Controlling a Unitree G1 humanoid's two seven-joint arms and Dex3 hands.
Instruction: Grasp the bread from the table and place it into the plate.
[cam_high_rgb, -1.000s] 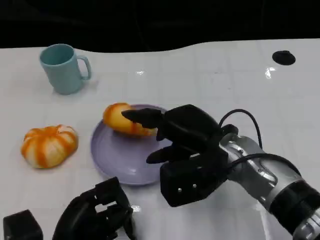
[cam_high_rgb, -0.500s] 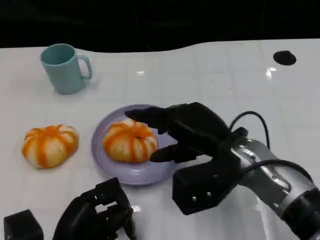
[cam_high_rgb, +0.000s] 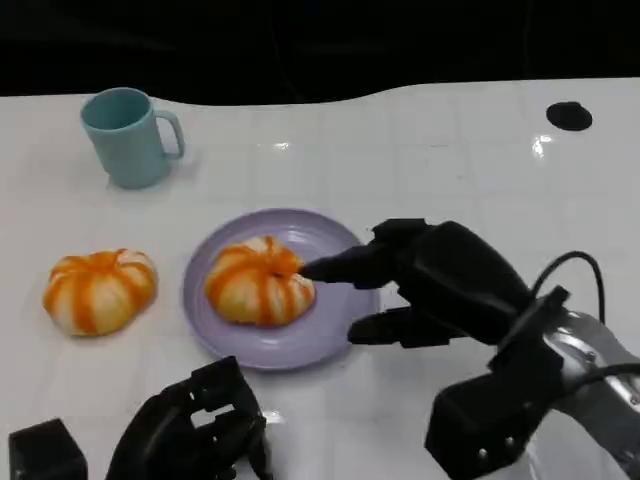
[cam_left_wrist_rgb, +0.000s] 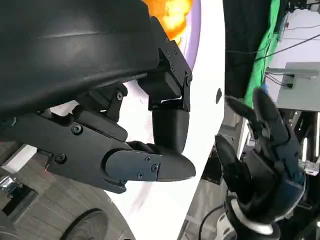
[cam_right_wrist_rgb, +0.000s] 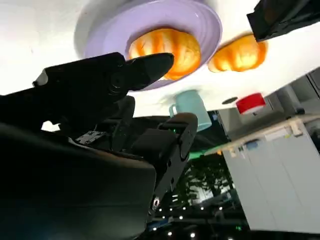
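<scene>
Bread (cam_high_rgb: 259, 281) sits in the lilac plate (cam_high_rgb: 330, 340) on the white bench (cam_high_rgb: 420, 150). Right robot hand (cam_high_rgb: 420, 285) hangs just beside it, fingers apart, grasping nothing. Left robot hand (cam_high_rgb: 195, 430) lies curled in at the near edge. No readable writing anywhere.

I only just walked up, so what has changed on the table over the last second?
The right robot hand set the bread flat on the purple plate, let go and pulled back toward the robot, fingers apart. The second bread, teal mug and left robot hand stayed put.
</scene>
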